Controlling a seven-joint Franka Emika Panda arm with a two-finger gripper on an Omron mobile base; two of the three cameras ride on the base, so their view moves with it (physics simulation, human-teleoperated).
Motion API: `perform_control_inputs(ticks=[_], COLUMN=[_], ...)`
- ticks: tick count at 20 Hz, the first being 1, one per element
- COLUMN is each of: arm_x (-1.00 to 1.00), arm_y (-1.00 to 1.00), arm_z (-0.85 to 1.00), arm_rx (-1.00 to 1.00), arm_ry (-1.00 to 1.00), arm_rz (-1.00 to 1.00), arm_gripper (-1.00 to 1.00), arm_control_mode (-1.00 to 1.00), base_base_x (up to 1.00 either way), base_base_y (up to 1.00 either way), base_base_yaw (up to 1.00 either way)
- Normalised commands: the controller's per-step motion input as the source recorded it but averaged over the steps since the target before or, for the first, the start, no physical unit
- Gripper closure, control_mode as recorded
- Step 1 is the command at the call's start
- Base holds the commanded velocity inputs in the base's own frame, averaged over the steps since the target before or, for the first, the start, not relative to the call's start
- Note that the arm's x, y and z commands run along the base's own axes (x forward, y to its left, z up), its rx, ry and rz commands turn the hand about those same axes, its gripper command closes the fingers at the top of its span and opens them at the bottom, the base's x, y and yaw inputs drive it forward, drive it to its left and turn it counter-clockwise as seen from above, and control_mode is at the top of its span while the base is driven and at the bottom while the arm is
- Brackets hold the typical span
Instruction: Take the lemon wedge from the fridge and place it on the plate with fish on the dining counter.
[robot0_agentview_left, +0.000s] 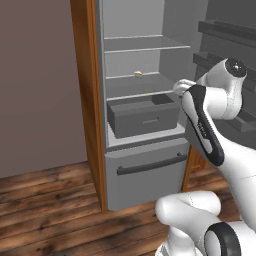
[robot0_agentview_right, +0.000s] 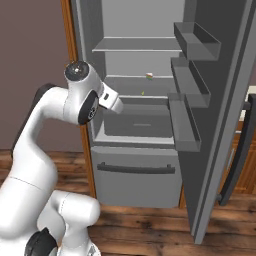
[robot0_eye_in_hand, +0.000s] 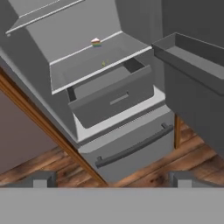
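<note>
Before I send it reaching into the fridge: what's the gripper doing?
Gripper: open, holding nothing; the lemon wedge sits apart on the fridge shelf.

Fridge (robot0_agentview_left: 142, 165) is open, wooden side panel on its left. Lemon wedge (robot0_agentview_left: 138, 75) sits on the lowest shelf (robot0_agentview_left: 135, 86), toward the back. Inner grey drawer (robot0_agentview_left: 142, 116) below it, lower drawer with horizontal handle (robot0_agentview_left: 151, 164) shut. Arm (robot0_agentview_left: 207, 125) reaches in from the right, hand hidden behind the forearm.
</note>
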Motion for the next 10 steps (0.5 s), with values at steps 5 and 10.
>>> perform_control_inputs(ticks=[5,10], arm_x=[0.00,-0.53], arm_y=[-0.08,0.00], arm_z=[0.00,0.08], arm_rx=[0.02,0.00], arm_ry=[0.00,0.00], arm_rz=[0.03,0.00], arm_gripper=[-1.00,-1.00], arm_control_mode=[-1.00,-1.00], base_base_x=[0.00,0.00], base_base_y=[0.00,0.00], base_base_yaw=[0.00,0.00])
